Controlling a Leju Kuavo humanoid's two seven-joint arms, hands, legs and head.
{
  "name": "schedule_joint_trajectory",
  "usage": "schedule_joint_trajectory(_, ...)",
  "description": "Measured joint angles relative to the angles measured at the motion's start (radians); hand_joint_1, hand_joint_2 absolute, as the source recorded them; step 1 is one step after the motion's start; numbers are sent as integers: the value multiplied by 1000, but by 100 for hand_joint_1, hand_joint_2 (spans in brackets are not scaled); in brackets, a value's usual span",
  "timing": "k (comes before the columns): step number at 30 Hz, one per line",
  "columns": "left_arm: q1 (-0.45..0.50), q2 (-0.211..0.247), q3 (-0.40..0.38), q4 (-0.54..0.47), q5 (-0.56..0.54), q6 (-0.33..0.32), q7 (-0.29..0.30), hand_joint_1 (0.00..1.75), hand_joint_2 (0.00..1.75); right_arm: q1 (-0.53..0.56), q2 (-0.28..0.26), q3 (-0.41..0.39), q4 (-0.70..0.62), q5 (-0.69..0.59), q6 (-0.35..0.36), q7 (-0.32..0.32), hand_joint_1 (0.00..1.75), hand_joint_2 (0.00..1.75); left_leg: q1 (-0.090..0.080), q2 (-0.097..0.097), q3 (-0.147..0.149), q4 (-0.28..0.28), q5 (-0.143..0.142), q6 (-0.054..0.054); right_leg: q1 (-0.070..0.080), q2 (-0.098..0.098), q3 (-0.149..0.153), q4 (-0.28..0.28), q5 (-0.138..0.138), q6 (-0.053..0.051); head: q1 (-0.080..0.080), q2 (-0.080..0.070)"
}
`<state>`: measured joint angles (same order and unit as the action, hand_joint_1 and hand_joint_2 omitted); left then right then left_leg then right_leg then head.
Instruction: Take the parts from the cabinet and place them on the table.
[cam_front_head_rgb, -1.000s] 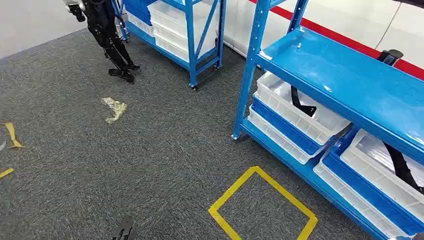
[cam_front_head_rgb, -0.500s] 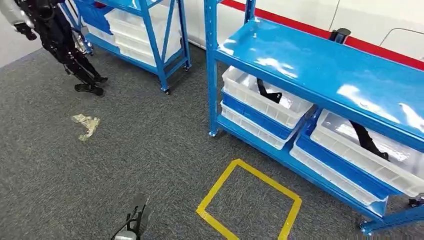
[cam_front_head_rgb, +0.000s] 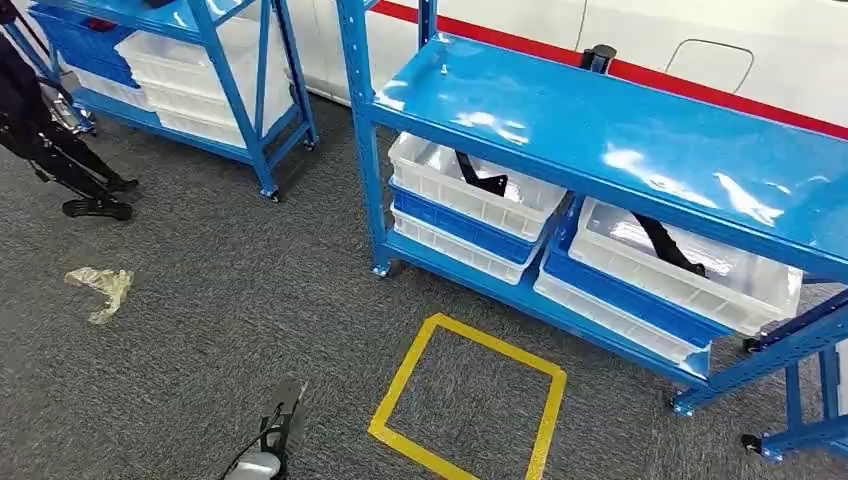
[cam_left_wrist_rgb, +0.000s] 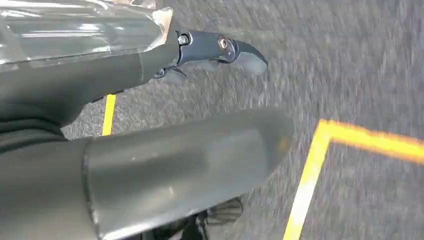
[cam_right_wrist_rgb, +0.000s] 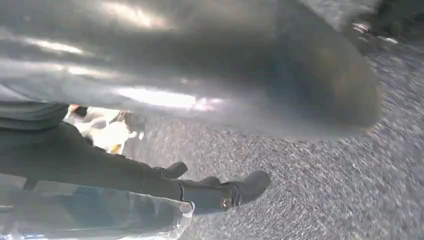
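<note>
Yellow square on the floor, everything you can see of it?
The yellow square looks like flat tape stuck on grey carpet, an outline only, with carpet showing inside. It sits skewed to the view, in front of the blue rack and its lower bins. Its near corner runs off the frame. Nothing rests on it.

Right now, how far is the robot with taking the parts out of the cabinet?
Nothing looks done yet. Both black parts lie in their white bins on the cabinet: one in the near bin, one in the far bin. Neither the left hand nor the right hand holds anything. Left to do: reach in, grip each part and carry it out of the cabinet.
</note>
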<state>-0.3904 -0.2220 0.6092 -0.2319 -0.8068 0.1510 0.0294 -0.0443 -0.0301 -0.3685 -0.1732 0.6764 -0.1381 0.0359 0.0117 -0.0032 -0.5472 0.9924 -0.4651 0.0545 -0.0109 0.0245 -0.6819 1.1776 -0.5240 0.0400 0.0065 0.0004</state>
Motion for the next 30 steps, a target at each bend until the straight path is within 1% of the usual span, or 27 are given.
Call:
schedule_joint_trajectory(1,1,0,0,0,0,0,0,0,0,-2,0,2,-1,0,0,0,0,0,-2,14,-1,0,-2,1,-1,-7,-38,72,-26,-1,-1,0)
schedule_joint_trajectory(2,2,0,0,0,0,1,0,0,0,-2,0,6,-1,0,0,0,0,0,-2,27,-1,0,-3,1,-3,-12,-71,134,-41,3,0,0)
schedule_joint_trajectory(3,2,0,0,0,0,1,0,0,0,-2,0,7,-1,0,0,0,0,0,-2,38,0,0,-5,0,-5,-14,-77,142,-36,9,0,0)
schedule_joint_trajectory(4,1,-1,-1,0,0,1,0,0,0,1,0,8,-1,0,0,0,0,0,-2,48,2,0,-7,-2,-7,-17,-58,104,-17,20,0,0)
schedule_joint_trajectory(5,1,-1,-1,0,0,1,0,0,0,4,-1,8,-2,0,0,0,0,0,-1,58,5,1,-10,-5,-10,-24,-14,21,18,32,1,0)
schedule_joint_trajectory(6,1,-2,-1,0,0,1,0,0,0,4,-3,9,-2,0,0,0,0,0,-1,70,10,1,-13,-8,-11,-38,43,-85,56,41,1,0)
schedule_joint_trajectory(7,0,-2,-2,0,0,1,0,0,0,3,-3,9,-3,0,0,0,0,0,-4,77,16,1,-17,-14,-10,-84,94,-175,83,42,2,0)
schedule_joint_trajectory(8,0,-1,-2,0,0,1,0,0,0,-2,-3,10,-3,0,0,0,0,0,-13,87,19,1,-23,-22,0,-106,97,-179,87,29,2,0)
schedule_joint_trajectory(9,-1,0,-2,0,0,1,0,0,0,-3,-3,10,-3,0,0,0,0,0,-14,94,21,2,-27,-28,1,-90,99,-183,90,15,-1,0)
schedule_joint_trajectory(11,-3,-2,-3,0,0,1,0,0,0,-1,-3,10,-3,0,0,0,0,0,-13,112,28,-2,-30,-33,5,-71,94,-180,88,6,-5,0)
schedule_joint_trajectory(12,-6,-3,-3,0,0,1,0,0,0,0,-3,10,-3,0,0,0,0,0,-12,122,31,-2,-33,-39,2,-60,95,-182,89,-4,-4,0)
schedule_joint_trajectory(13,-7,-4,-4,0,0,1,0,0,0,-1,-3,10,-4,0,0,0,0,0,-8,120,29,0,-38,-45,-13,-52,99,-186,92,-10,-5,0)
schedule_joint_trajectory(14,-8,-3,-4,0,0,1,0,0,0,1,-3,10,-4,0,0,0,0,0,-3,98,26,10,-46,-49,-17,-47,100,-186,93,-13,-6,0)
schedule_joint_trajectory(15,-9,-3,-5,0,0,1,0,0,0,0,-3,11,-4,0,0,1,0,0,-2,48,7,58,-79,-51,-15,-40,101,-186,92,-24,-9,0)
schedule_joint_trajectory(16,-7,-3,-6,0,0,1,0,0,0,-3,-4,11,-5,2,0,1,0,0,-2,21,-30,137,-121,-52,-14,-29,101,-186,92,-29,-11,0)
schedule_joint_trajectory(17,-3,-1,-8,0,2,0,0,0,0,-6,-4,13,-6,8,0,1,0,0,-2,8,-81,238,-165,-55,-12,-19,99,-185,92,-33,-12,0)
schedule_joint_trajectory(18,1,1,-10,0,4,-1,0,0,0,-6,-3,13,-6,12,0,1,0,0,-2,4,-115,297,-183,-56,-10,-11,99,-185,92,-35,-12,0)
schedule_joint_trajectory(19,4,2,-13,0,8,-1,0,0,0,-6,-3,15,-7,20,0,1,0,0,-2,2,-138,328,-181,-55,-9,-3,100,-185,92,-35,-12,0)
schedule_joint_trajectory(20,6,2,-16,0,13,-3,0,0,0,-5,-3,18,-8,27,0,2,0,0,-1,2,-141,316,-159,-54,-9,4,101,-185,91,-35,-12,0)
schedule_joint_trajectory(21,8,3,-22,0,14,-4,-1,0,0,-5,-3,24,-8,32,2,3,0,0,-1,2,-124,263,-115,-52,-9,10,104,-185,91,-35,-12,0)
schedule_joint_trajectory(23,9,8,-30,0,24,-5,-2,0,0,-7,-2,36,-10,37,8,8,0,0,-1,-2,-46,82,-16,-44,-9,21,108,-185,90,-34,-13,0)
schedule_joint_trajectory(24,8,10,-34,0,29,-6,-4,0,0,-8,-1,39,-11,42,13,9,0,0,-1,-10,-19,21,-5,-38,-8,23,108,-184,89,-30,-14,0)
schedule_joint_trajectory(25,9,10,-38,0,35,-9,-6,0,0,-10,1,40,-12,45,15,11,0,0,-4,-9,-18,14,-7,-38,6,25,105,-181,84,-23,-12,0)
schedule_joint_trajectory(26,11,10,-42,-1,36,-10,-7,0,0,-11,0,43,-13,48,15,15,0,0,-2,-8,-15,11,-1,-44,7,24,100,-177,79,-28,-12,0)
schedule_joint_trajectory(27,13,11,-44,-1,37,-12,-8,0,0,-11,0,46,-14,48,15,16,0,0,-4,-8,-15,12,-1,-41,8,23,99,-178,83,-28,-12,0)
schedule_joint_trajectory(28,15,12,-45,-1,39,-13,-9,0,0,-11,2,49,-14,50,16,17,0,0,-9,-8,-16,13,1,-39,9,23,101,-181,87,-20,-11,0)
schedule_joint_trajectory(30,18,13,-48,-1,42,-14,-13,0,0,-13,5,56,-14,50,16,18,0,0,-15,-9,-17,13,1,-33,4,22,101,-182,88,-19,-12,0)
